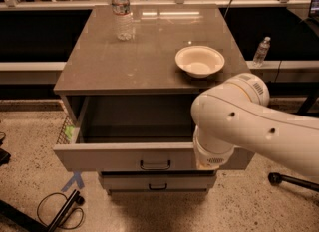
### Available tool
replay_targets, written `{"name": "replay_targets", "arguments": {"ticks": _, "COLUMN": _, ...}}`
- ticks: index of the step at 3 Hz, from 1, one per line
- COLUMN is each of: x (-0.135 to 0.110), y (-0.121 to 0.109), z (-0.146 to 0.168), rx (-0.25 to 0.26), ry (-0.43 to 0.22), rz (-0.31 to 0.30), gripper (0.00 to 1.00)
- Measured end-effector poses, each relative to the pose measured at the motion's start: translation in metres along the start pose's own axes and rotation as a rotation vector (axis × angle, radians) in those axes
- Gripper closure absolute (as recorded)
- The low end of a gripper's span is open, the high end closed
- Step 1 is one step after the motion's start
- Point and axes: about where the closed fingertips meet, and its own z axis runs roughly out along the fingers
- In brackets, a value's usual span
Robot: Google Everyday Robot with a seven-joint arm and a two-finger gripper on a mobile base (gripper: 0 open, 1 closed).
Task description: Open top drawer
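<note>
The top drawer (119, 157) stands pulled well out of the grey cabinet, and its deep grey box looks empty. Its small black pull handle (155, 165) sits at the middle of the front. My white arm (234, 121) reaches in from the right and covers the right end of the drawer front. My gripper tips show just below the white wrist, over the drawer front, to the right of the handle. A narrower drawer (157, 181) below is shut.
On the cabinet top (144, 52) stand a water bottle (122, 11) at the back left and a white bowl (199, 60) at the right. Another bottle (261, 51) stands on a ledge to the right. Cables (60, 211) lie on the floor at the left. A black stand foot (294, 180) is at the right.
</note>
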Motion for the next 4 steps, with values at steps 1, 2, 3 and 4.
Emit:
{"name": "replay_targets", "arguments": {"ticks": 1, "x": -0.005, "y": -0.031, "z": -0.008, "rx": 0.026, "ry": -0.004, "rz": -0.040, "gripper": 0.87}}
{"name": "replay_targets", "arguments": {"ticks": 2, "x": -0.004, "y": -0.051, "z": -0.007, "rx": 0.025, "ry": -0.012, "rz": -0.058, "gripper": 0.63}}
{"name": "replay_targets", "arguments": {"ticks": 3, "x": -0.003, "y": -0.052, "z": -0.007, "rx": 0.025, "ry": -0.012, "rz": -0.059, "gripper": 0.40}}
{"name": "replay_targets", "arguments": {"ticks": 4, "x": -0.003, "y": -0.052, "z": -0.007, "rx": 0.025, "ry": -0.011, "rz": -0.060, "gripper": 0.17}}
